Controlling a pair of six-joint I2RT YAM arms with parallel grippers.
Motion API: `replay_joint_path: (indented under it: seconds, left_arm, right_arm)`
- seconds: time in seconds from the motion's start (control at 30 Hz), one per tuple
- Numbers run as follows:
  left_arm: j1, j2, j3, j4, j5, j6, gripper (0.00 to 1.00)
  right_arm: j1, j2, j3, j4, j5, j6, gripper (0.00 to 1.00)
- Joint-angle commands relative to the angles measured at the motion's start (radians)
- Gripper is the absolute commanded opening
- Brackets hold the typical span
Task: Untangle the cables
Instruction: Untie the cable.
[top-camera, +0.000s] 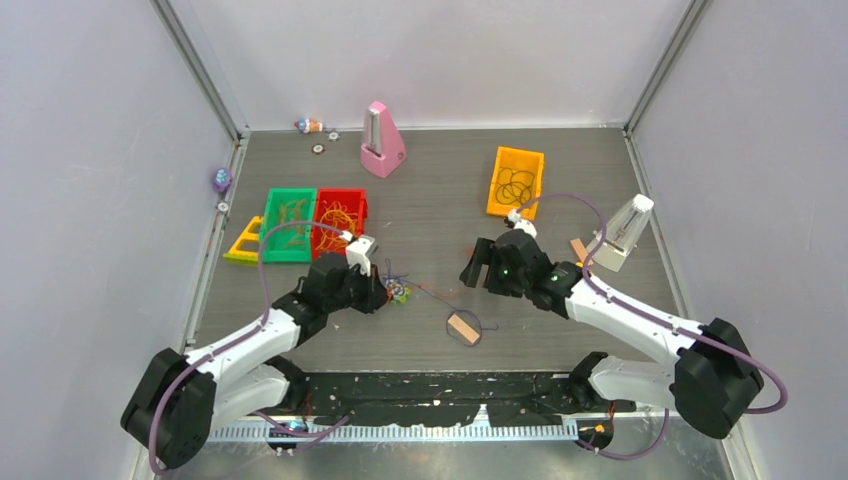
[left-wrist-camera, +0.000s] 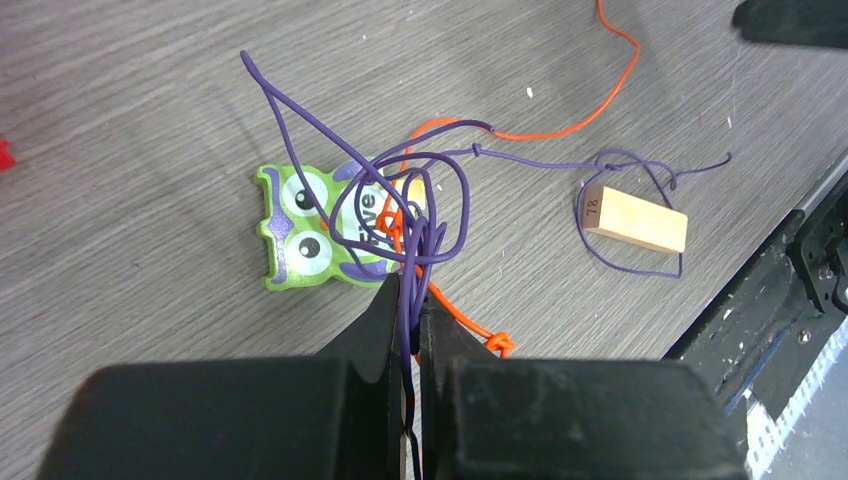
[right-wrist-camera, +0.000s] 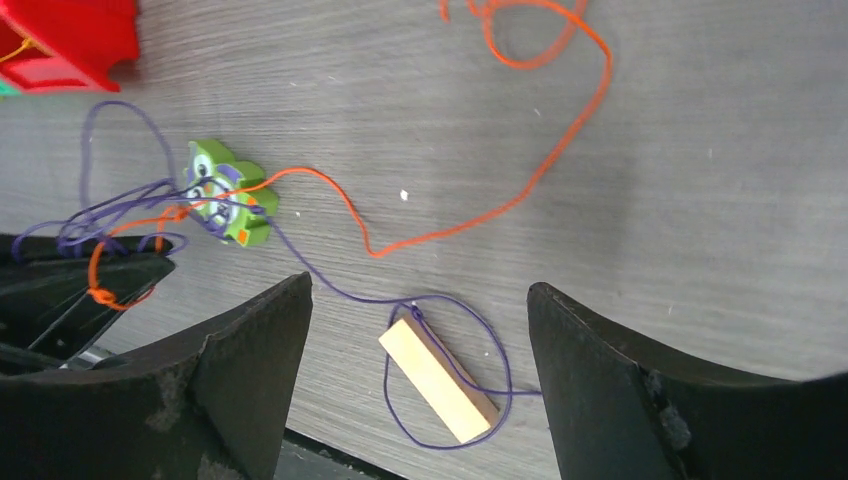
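Observation:
The cables are a purple strand (left-wrist-camera: 545, 163) and an orange strand (left-wrist-camera: 637, 48), knotted together over a green owl toy (left-wrist-camera: 310, 235). My left gripper (left-wrist-camera: 410, 300) is shut on the purple strand at the knot, low over the table (top-camera: 385, 293). The purple strand runs right and loops around a small wooden block (left-wrist-camera: 635, 220). My right gripper (right-wrist-camera: 420, 287) is open and empty, above the table near that block (right-wrist-camera: 437, 380); it also shows in the top view (top-camera: 478, 268). The orange strand (right-wrist-camera: 545, 170) trails loose across the table toward the far side.
Green bin (top-camera: 290, 225) and red bin (top-camera: 341, 215) with wires stand at left, an orange bin (top-camera: 516, 182) with black loops at back right. A pink metronome (top-camera: 381, 140) is at the back, a white one (top-camera: 625, 233) at right. A black strip (top-camera: 440, 395) borders the near edge.

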Motion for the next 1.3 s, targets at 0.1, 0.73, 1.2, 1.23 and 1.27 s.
replay_joint_path:
  seconds: [0.1, 0.73, 1.2, 1.23, 1.27]
  left_arm:
    - [-0.012, -0.046, -0.024, 0.102, -0.017, 0.020, 0.00]
    - [-0.036, -0.011, -0.034, 0.118, -0.025, 0.011, 0.00]
    - [-0.037, -0.018, -0.029, 0.089, -0.046, 0.016, 0.00]
    - [-0.038, -0.015, -0.025, 0.089, -0.046, 0.015, 0.00]
    - [-0.037, -0.011, -0.023, 0.088, -0.045, 0.014, 0.00]
  right_arm:
    - [0.015, -0.066, -0.140, 0.115, 0.059, 0.319, 0.85]
    - [0.011, 0.232, -0.146, 0.487, -0.040, 0.432, 0.25]
    - [-0.440, -0.111, -0.124, 0.218, 0.018, 0.205, 0.06]
    - [-0.489, -0.154, -0.123, 0.199, 0.033, 0.183, 0.06]
    - [-0.513, -0.173, -0.120, 0.155, 0.041, 0.176, 0.06]
